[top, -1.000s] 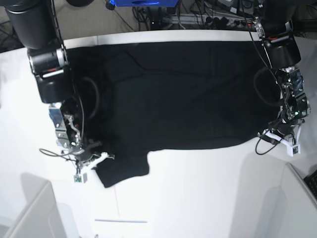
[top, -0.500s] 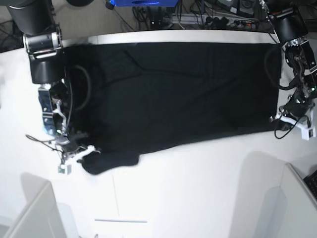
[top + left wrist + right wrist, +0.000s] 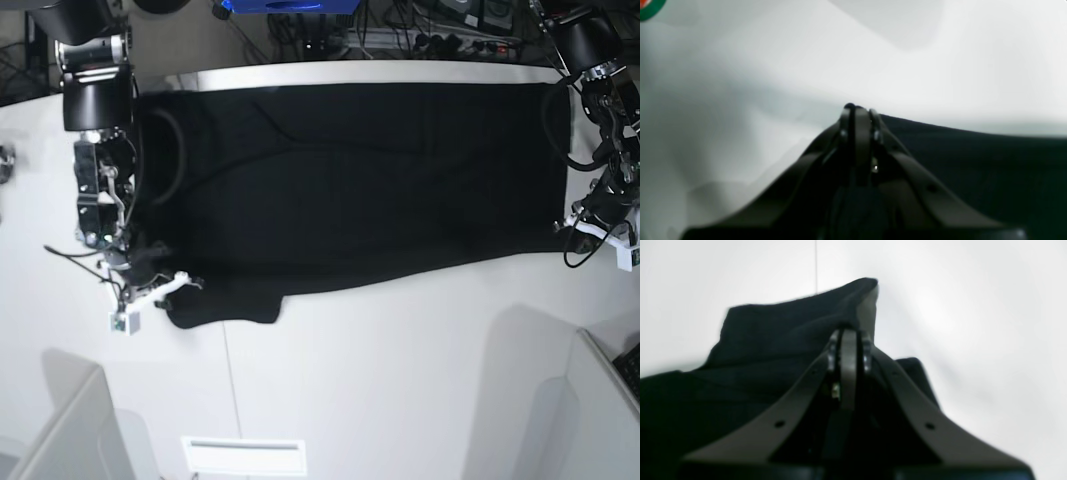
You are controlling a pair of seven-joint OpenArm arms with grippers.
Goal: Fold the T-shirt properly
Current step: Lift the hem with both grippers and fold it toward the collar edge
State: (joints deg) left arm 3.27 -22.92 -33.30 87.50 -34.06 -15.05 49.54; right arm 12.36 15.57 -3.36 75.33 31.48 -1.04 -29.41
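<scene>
1. My left end effector (image 3: pixel 858 115) is clenched tight on the corner of the T-shirt (image 3: pixel 350 180). In the left wrist view the jaws are pressed together with black cloth running off to one side.
2. My right end effector (image 3: pixel 848 340) is clamped on cloth too, at the sleeve end. The right wrist view shows a bunched black fold poking up past the tips.
3. The T-shirt lies stretched across the white desk (image 3: pixel 400 380) between my two arms, plain black side up, with its far edge along the desk's back edge. The sleeve (image 3: pixel 220 305) near my right end effector is rumpled and hangs below the near hem line.
4. How I'd do this step well, I reckon — keep both grips firm, hold even tension so the hem stays straight, and move both ends together. If one side leads, the cloth will skew.
5. That lumpy sleeve probably needs tucking flat before any crease goes in.
</scene>
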